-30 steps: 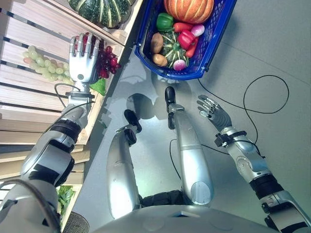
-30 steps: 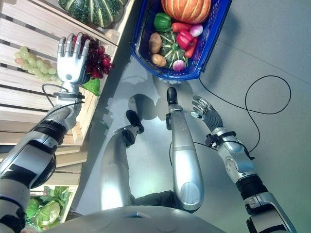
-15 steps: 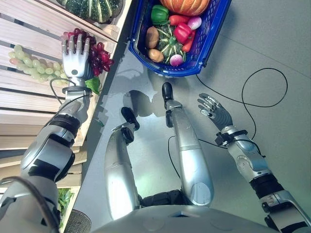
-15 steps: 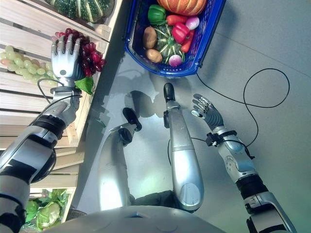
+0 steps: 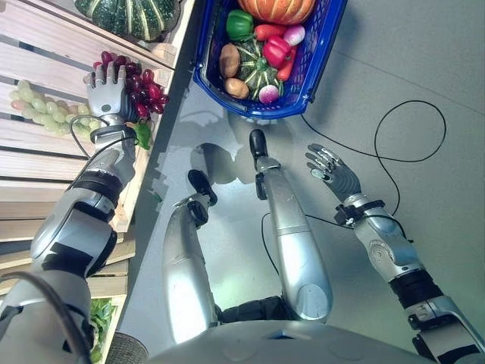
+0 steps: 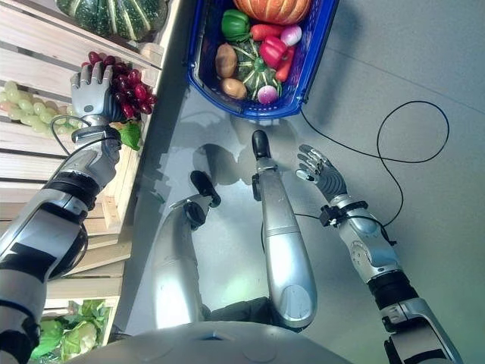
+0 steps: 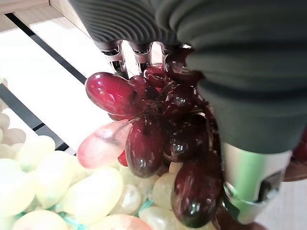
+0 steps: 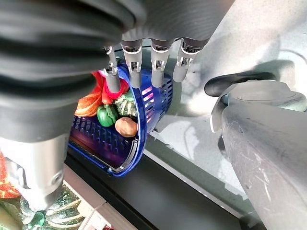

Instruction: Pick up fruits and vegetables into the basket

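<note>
The left robot hand has only just begun to close over the red grapes on the slatted wooden shelf: a second ago its fingers stood straight above the bunch, and now they are tipped down onto it; in the left wrist view the fingers and thumb are still open round the dark red grapes, so I judge the grasp begun but not yet made. The bunch lies on the shelf, touching the green grapes just beside it, with a dark green striped squash further along the shelf. The right robot hand hangs idle above the grey floor, fingers relaxed and spread, holding nothing. Beyond it stands the blue basket, close beside the shelf. It holds an orange pumpkin, a green pepper, a red pepper, a small striped squash, two potatoes and radishes. The grapes must cross to that basket next.
</note>
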